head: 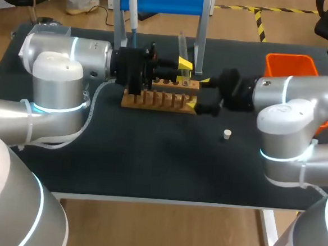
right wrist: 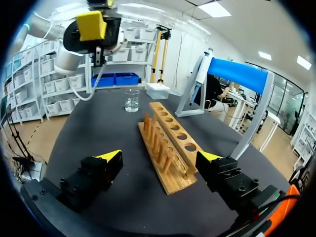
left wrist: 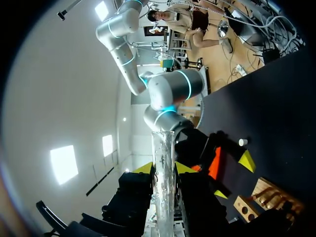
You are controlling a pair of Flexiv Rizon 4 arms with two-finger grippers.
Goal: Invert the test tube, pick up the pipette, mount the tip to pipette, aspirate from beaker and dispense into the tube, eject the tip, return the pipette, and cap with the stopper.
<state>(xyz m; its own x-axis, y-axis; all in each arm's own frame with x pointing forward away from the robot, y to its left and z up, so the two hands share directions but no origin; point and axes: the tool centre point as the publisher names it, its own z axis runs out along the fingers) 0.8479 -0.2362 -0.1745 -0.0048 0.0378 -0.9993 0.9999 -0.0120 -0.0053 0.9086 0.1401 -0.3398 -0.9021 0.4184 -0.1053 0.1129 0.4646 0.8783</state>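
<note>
My left gripper [head: 183, 71] hangs over the wooden tube rack [head: 160, 94], shut on a clear glass test tube [head: 182, 45] that sticks up behind it. In the left wrist view the test tube [left wrist: 164, 182] runs straight out between the two yellow tips of the left gripper [left wrist: 164, 169]. My right gripper [head: 198, 93] stands open at the rack's right end; in its own view the right gripper [right wrist: 160, 158] straddles the end of the rack [right wrist: 170, 140]. The pipette [head: 132, 14] hangs on the blue stand [head: 161, 0]. The small white stopper [head: 227, 134] lies on the mat, and the beaker [right wrist: 132, 100] stands past the rack.
An orange bin [head: 291, 65] sits at the table's back right. A white box [right wrist: 158, 90] stands near the beaker. The stand's metal legs [head: 201, 44] rise just behind the rack. The black mat [head: 150, 156] stretches to the front edge.
</note>
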